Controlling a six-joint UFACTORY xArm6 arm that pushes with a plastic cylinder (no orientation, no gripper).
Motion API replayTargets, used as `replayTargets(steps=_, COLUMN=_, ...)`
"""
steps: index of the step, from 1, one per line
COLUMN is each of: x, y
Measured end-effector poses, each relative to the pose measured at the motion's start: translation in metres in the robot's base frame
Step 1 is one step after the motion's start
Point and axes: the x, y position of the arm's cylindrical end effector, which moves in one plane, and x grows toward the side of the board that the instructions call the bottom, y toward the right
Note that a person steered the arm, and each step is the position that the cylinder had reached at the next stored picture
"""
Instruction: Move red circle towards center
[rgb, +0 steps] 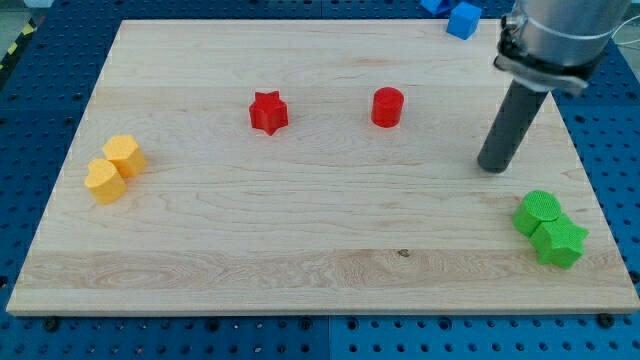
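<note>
The red circle (387, 107) stands on the wooden board (300, 230), above and slightly right of the board's middle. My tip (493, 167) rests on the board at the view's right, well to the right of and a little below the red circle, not touching it. The rod rises up and to the right from the tip.
A red star (268, 112) sits left of the red circle. Two yellow blocks (115, 168) touch each other at the left edge. A green circle (540, 211) and a green star (559, 241) touch at the lower right. Blue blocks (462, 19) lie at the board's top edge.
</note>
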Motion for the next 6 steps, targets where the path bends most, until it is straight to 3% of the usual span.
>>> replayTargets(steps=1, x=-0.040, y=0.005)
replayTargets(steps=2, x=-0.053, y=-0.025)
replayTargets(steps=5, x=-0.084, y=-0.087)
replayTargets(steps=6, x=-0.075, y=-0.113)
